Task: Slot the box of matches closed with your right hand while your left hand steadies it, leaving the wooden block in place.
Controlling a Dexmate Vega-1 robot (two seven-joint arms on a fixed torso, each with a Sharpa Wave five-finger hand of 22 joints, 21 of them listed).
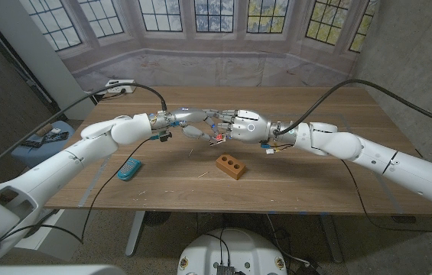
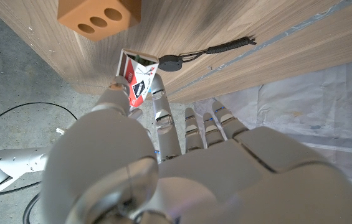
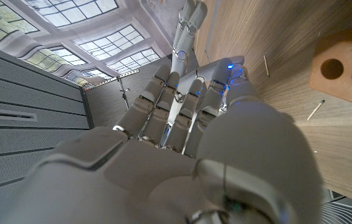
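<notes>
We see the two hands meeting above the middle of the wooden worktop [image 1: 300,183], a brown board with a straight grain. The left hand [image 1: 189,122] reaches in from the left with its smooth grey-white fingers [image 2: 163,118] stretched out, and the left wrist view shows the matchbox [image 2: 137,78] pinched between the thumb and a finger: a small flat cardboard box printed in white, red and black, tilted on its corner, with one end showing open. In the head view the matchbox [image 1: 219,137] is a small red and white speck between the two hands, held above the worktop a little behind the block.

The right hand [image 1: 242,126] comes in from the right, its glossy rounded shell facing the left hand, fingers pointing at the box. From the right wrist view the right hand's fingers [image 3: 163,112] lie close together and nearly straight, next to the fingers of the left hand; we cannot tell whether they grip the box or only touch it.

The wooden block [image 1: 231,166] lies on the worktop just in front of the hands, near the middle: a brick-shaped piece of reddish-brown wood with round holes drilled in its top face, apart from both hands. A few loose matches [image 3: 316,111] lie scattered on the board near it. Towards the front left edge lies a small blue oblong object [image 1: 129,169]. A black cable [image 1: 151,90] runs across the back left of the worktop.
</notes>
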